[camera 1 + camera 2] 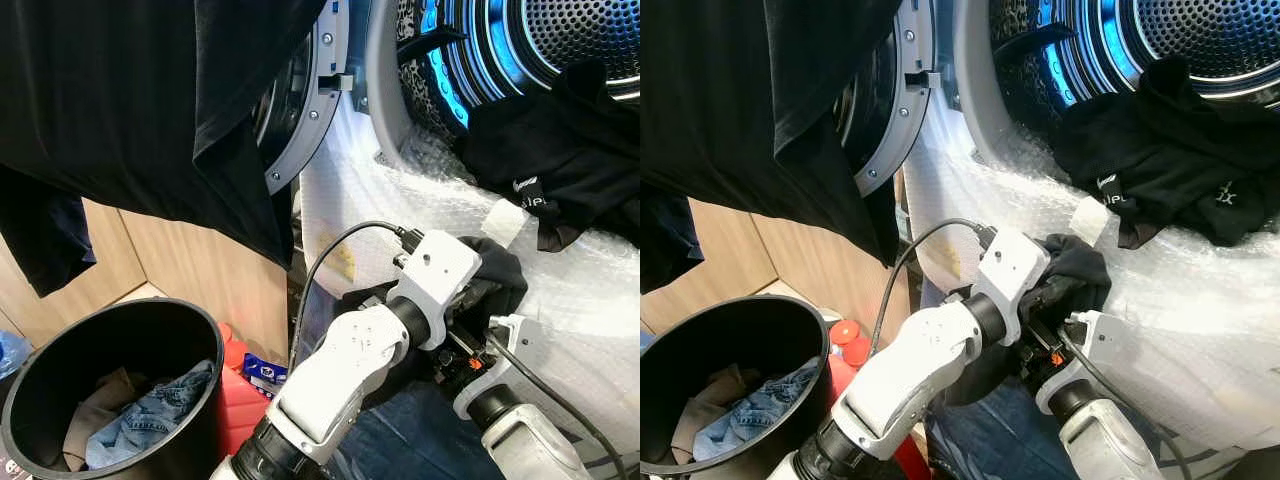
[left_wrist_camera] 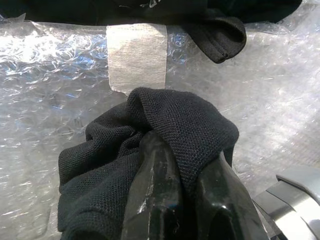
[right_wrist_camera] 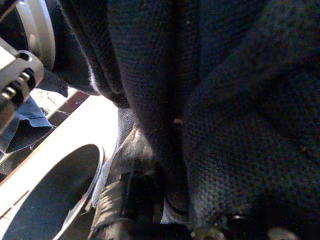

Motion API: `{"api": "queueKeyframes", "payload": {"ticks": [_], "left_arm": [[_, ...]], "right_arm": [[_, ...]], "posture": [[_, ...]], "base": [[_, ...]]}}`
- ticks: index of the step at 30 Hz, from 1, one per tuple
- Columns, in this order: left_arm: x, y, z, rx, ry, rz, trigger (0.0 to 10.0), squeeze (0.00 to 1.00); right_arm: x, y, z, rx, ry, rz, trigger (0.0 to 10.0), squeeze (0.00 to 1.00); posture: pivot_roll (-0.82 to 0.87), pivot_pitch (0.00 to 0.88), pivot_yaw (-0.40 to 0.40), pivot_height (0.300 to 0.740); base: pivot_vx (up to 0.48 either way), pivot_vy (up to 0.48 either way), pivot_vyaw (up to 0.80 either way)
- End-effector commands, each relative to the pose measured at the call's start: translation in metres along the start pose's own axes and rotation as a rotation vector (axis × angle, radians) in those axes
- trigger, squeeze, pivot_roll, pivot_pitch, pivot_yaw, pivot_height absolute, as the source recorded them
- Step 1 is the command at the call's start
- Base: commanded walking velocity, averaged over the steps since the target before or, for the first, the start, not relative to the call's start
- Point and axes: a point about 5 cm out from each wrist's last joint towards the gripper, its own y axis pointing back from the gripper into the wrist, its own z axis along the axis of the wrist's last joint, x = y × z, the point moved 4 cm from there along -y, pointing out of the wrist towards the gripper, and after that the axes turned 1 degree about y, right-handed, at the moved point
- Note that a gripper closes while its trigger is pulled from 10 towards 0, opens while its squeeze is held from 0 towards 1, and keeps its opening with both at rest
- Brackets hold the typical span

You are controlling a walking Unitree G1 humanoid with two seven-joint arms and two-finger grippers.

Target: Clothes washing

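Against the bubble-wrapped washer front (image 1: pixel 400 200), my left pincer (image 2: pixel 187 200) clenched the black garment (image 2: pixel 165 130), bunched over its fingers; my right pincer's (image 3: pixel 150 200) grip I couldn't tell.

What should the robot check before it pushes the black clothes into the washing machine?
1. Left claw gripping the black knit garment: ok, cloth is bunched between its fingers.
2. Right claw's grip: cannot tell, dark fabric covers its view.
3. Washer door open: ok.
4. Drum opening free: not ok, a black shirt hangs over the rim.
5. Bubble wrap on the washer front: ok, taped in place.
6. Laundry bucket emptied: not ok, jeans lie inside.
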Motion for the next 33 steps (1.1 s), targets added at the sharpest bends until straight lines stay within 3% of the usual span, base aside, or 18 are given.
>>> {"api": "queueKeyframes", "payload": {"ticks": [1,12,13,14,25,33], "left_arm": [[-0.024,-0.007,0.025,-0.093,0.02,-0.063,10.0,0.0],[-0.026,-0.004,0.031,-0.124,0.06,-0.09,10.0,0.0],[-0.026,-0.003,0.03,-0.124,0.067,-0.096,10.0,0.58],[-0.027,-0.002,0.03,-0.127,0.085,-0.115,10.0,1.0],[-0.029,0.016,0.026,-0.087,0.019,-0.185,10.0,1.0],[-0.014,0.03,0.019,-0.001,-0.094,-0.157,10.0,1.0]], "right_arm": [[0.006,0.0,0.003,-0.012,0.01,0.032,0.0,0.0],[0.003,0.001,0.005,-0.015,0.037,0.056,0.0,0.0],[0.003,0.001,0.005,-0.014,0.04,0.058,0.0,0.0],[0.001,0.002,0.006,-0.014,0.047,0.062,0.0,0.0],[-0.012,0.015,0.011,0.042,0.155,0.181,0.0,0.0],[-0.017,0.024,0.022,0.129,0.271,0.33,0.0,0.0]], "posture": [[-0.04,0.0,-0.026,0.74],[-0.04,0.0,-0.032,0.74],[-0.04,0.0,-0.032,0.74],[-0.04,0.0,-0.031,0.74],[-0.04,0.0,-0.035,0.74],[-0.02,0.0,-0.043,0.74]], "base": [[0.0,0.0,0.0],[0.0,0.0,0.0],[0.0,0.0,0.0],[0.0,0.0,0.0],[0.0,0.0,0.0],[0.0,0.0,0.0]]}}
